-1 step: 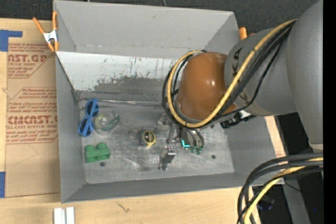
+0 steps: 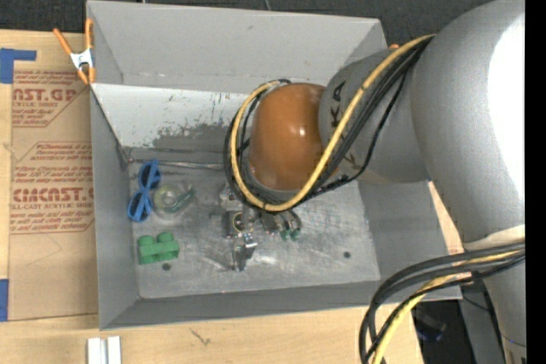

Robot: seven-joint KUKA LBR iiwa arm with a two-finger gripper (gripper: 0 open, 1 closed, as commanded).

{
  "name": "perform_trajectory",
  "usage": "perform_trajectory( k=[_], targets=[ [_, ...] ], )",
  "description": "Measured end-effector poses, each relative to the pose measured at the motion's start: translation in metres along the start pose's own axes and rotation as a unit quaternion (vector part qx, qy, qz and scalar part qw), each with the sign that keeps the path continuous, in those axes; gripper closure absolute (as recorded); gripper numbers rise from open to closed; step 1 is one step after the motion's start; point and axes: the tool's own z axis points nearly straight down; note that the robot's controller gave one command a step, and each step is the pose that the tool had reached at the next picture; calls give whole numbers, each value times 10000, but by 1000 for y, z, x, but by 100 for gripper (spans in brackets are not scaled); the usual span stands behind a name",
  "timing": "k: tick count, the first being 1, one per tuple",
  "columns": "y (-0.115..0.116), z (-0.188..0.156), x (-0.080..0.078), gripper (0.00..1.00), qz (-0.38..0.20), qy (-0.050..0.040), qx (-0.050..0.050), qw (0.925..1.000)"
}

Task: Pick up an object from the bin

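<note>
The grey robot arm [image 2: 478,115] comes in from the right of the frame and covers much of that side. Its cables loop round the rounded orange cover [image 2: 286,145] at the wrist, near the centre. Below it is the grey metal bin [image 2: 171,47], whose scuffed floor lies mostly bare.

The gripper [image 2: 241,245] hangs under the orange cover, low over the floor in the lower middle of the frame. From my seat it reads as a cluster of metal parts against scratched metal. I cannot tell how far open it stands, nor whether it has hold of anything.

At the lower left of the floor sits a green plastic block with studs [image 2: 158,248], well apart from the gripper. Above it, at the left, lies a blue plastic piece with two loops, rather like small scissors [image 2: 143,192]. A pale, clear rounded piece [image 2: 173,199] lies just beside it on the right. Smallest is a dark green bit [image 2: 292,233] just to the right of the gripper. It is the nearest thing to the gripper, though partly shadowed by the wrist.

I judge this to be the descent or grasp step, with nothing yet lifted clear. Before I raise the arm, I need to confirm that something is really caught. If nothing is, I would shift toward the dark green bit and close on it.
</note>
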Motion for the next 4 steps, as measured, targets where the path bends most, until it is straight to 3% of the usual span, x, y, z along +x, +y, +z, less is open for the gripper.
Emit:
perform_trajectory(
  k=[1, 2, 3, 4],
  targets=[
    [-94, 20, 13, 0, -599, -51, 4, 9982],
    [-161, 21, -38, 0, -1153, -46, 18, 9933],
    [-100, 21, 19, 0, -2283, -67, 24, 9736],
    [-26, 16, -37, 0, -2938, -32, -4, 9559]
  ],
)
